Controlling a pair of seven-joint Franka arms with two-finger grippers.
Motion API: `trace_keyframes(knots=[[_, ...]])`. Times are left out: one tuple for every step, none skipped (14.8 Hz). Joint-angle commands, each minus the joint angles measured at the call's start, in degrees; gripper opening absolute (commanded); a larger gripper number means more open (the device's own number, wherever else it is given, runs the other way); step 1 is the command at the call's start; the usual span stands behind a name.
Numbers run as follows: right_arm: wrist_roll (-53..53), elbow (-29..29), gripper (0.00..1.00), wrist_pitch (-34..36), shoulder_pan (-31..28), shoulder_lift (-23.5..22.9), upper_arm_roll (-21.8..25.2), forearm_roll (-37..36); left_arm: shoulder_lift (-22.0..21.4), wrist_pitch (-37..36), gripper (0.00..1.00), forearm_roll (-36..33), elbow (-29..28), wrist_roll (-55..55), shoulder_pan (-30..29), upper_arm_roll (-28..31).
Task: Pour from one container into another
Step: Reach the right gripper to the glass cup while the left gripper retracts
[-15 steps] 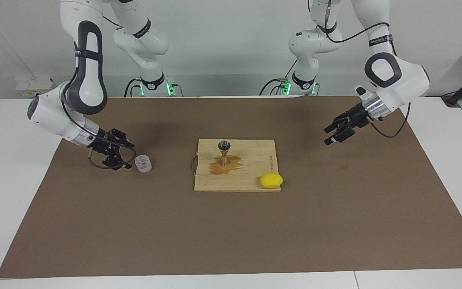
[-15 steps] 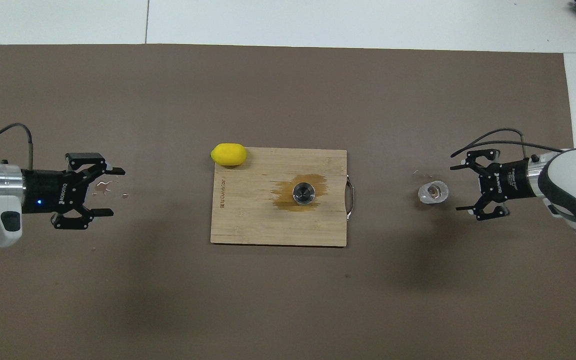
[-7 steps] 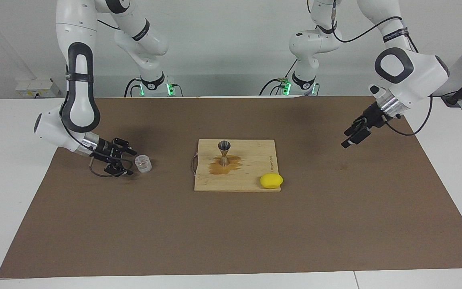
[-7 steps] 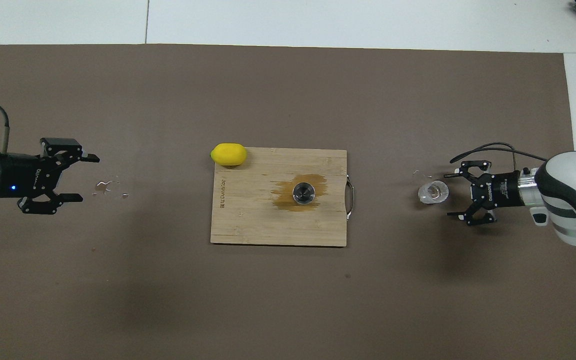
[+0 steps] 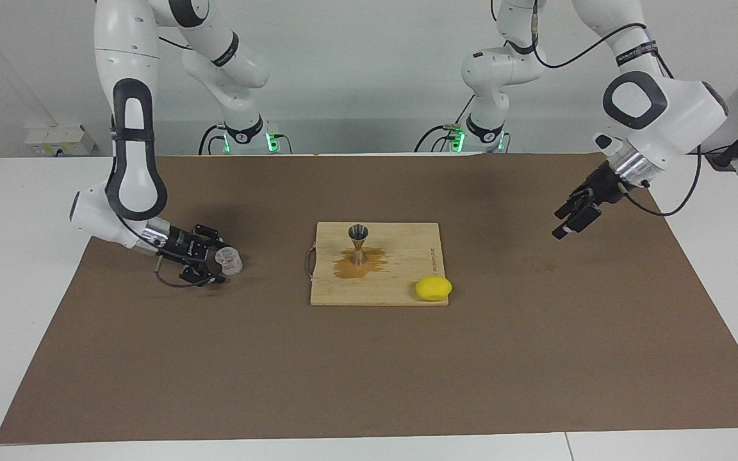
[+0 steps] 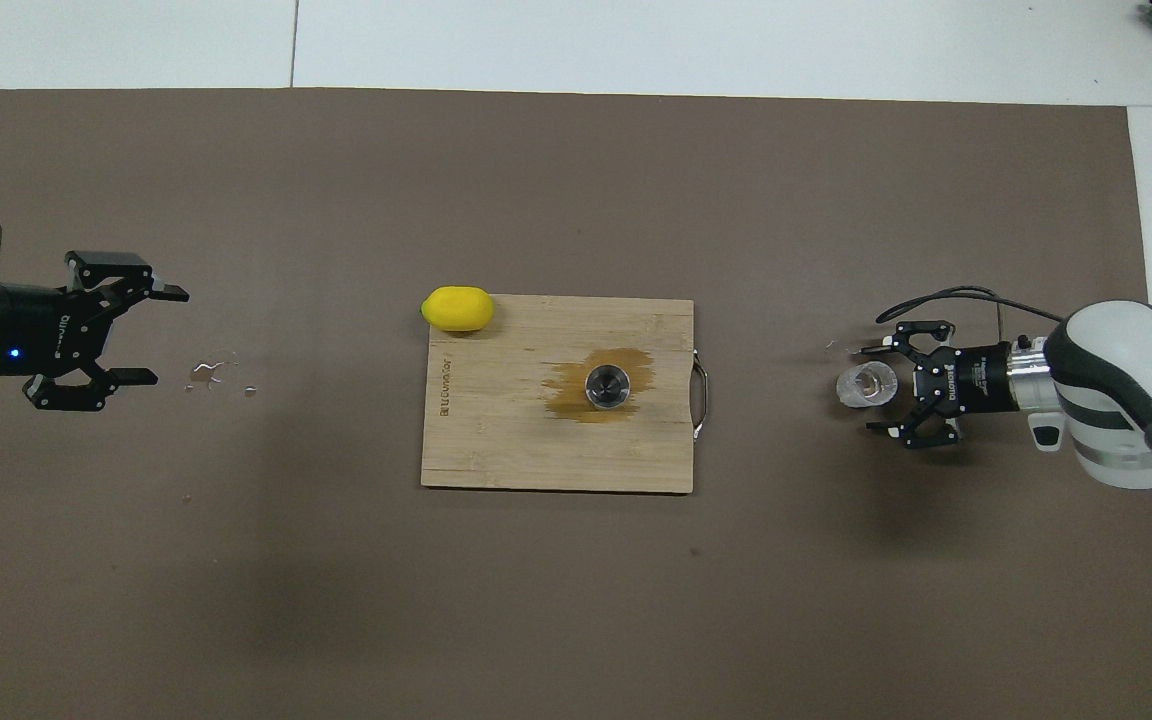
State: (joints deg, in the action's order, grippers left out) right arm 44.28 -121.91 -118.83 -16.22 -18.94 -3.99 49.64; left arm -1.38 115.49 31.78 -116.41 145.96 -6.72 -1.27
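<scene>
The small clear ribbed glass cup [image 5: 229, 260] stands on the brown table mat [image 5: 369, 384] toward the right arm's end. The right gripper [image 5: 215, 262] sits low with jaws spread, one finger on either side of the cup; contact is hard to judge. The silver hourglass-shaped metal jigger [image 5: 359, 243] stands upright on the bamboo cutting board [image 5: 401, 282] in a brown spill [image 6: 576, 385], a yellow lemon [image 5: 434, 289] by the board's corner. The left gripper [image 6: 136, 335] hangs with its jaws released over bare mat, holding nothing.

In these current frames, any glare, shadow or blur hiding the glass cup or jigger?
Facing view: even light, soft shadow beside the right gripper, glass cup faint but legible. Overhead view: jigger sharp, only its rim glinting; the cup looks washed out against the mat.
</scene>
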Motion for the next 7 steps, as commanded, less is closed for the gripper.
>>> trace_keyframes(knots=[[-1.57, -0.87, 1.00, -1.84, 0.05, 0.13, -0.41, 2.83, 0.85, 0.52, 1.00, -1.55, 1.62, -2.17, 0.12, 0.04], [-1.57, -0.87, 0.99, -1.76, 0.92, 0.04, -0.41, 3.01, 0.85, 0.52, 1.00, -1.64, 2.15, -2.78, 0.30, 0.04], [-1.57, -0.78, 0.92, -1.76, 1.10, 0.04, -0.41, 3.10, 0.76, 0.35, 1.00, -2.51, 2.85, -3.83, 0.30, 0.04], [-1.57, -0.78, 0.76, -1.76, 1.19, 0.04, -0.41, 3.97, 0.59, 0.09, 1.00, -3.47, 3.47, -5.58, 0.39, 0.04], [-1.48, -0.69, 0.62, -1.76, 1.19, 0.04, -0.41, 5.28, 0.24, 0.00, 1.00, -4.26, 3.56, -6.73, 0.39, 0.04], [-1.48, -0.61, 0.47, -1.58, 1.19, 0.04, -0.41, 5.47, -0.02, 0.00, 1.00, -4.88, 3.47, -7.01, 0.48, 0.04], [-1.22, -0.43, 0.31, -1.41, 1.19, 0.04, -0.41, 5.56, -0.11, -0.09, 1.00, -4.98, 3.65, -7.18, 0.48, -0.05]])
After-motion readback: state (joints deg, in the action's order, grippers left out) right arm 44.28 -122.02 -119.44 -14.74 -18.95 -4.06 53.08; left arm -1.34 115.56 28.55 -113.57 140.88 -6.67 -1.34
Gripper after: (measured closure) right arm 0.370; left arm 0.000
